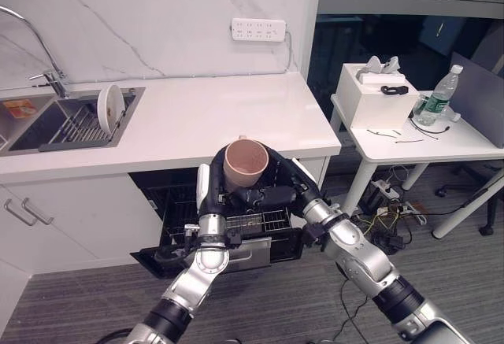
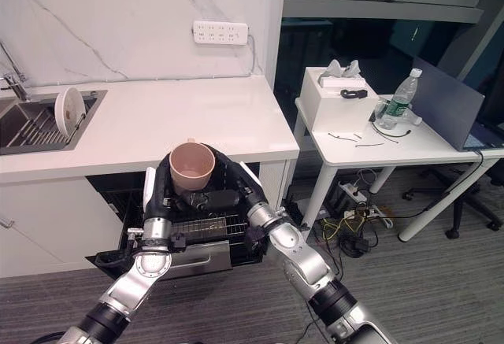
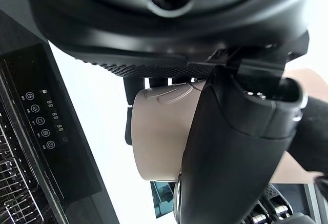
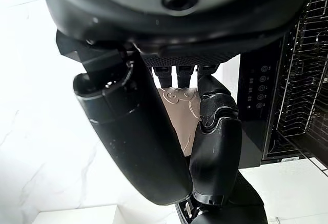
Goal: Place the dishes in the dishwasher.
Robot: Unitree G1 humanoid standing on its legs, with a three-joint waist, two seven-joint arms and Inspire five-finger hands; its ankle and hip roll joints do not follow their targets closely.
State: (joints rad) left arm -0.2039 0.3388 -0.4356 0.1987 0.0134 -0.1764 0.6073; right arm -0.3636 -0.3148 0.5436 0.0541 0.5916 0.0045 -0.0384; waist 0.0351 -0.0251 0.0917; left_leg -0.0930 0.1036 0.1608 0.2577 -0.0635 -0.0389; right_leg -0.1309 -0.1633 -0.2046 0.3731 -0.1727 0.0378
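A tan-pink cup (image 1: 246, 163) (image 2: 192, 165) hangs tilted, its mouth toward me, just in front of the counter edge and above the open dishwasher (image 1: 161, 202). Both hands grip it from opposite sides. My left hand (image 1: 209, 192) is curled on its left side, with the thumb (image 3: 230, 157) lying across the cup wall (image 3: 159, 131). My right hand (image 1: 285, 177) wraps its right side, and the cup (image 4: 180, 112) shows between the thumb (image 4: 133, 131) and the fingers. The wire rack (image 1: 264, 220) of the dishwasher lies pulled out below the cup. A white plate (image 1: 110, 108) stands on edge in the sink rack.
The sink (image 1: 47, 123) and faucet (image 1: 39, 53) are at the far left of the white counter (image 1: 213, 116). A white side table (image 1: 441, 143) with a box (image 1: 374, 92) and a bottle (image 1: 438, 96) stands to the right. Cables and a power strip (image 1: 386, 190) lie under it.
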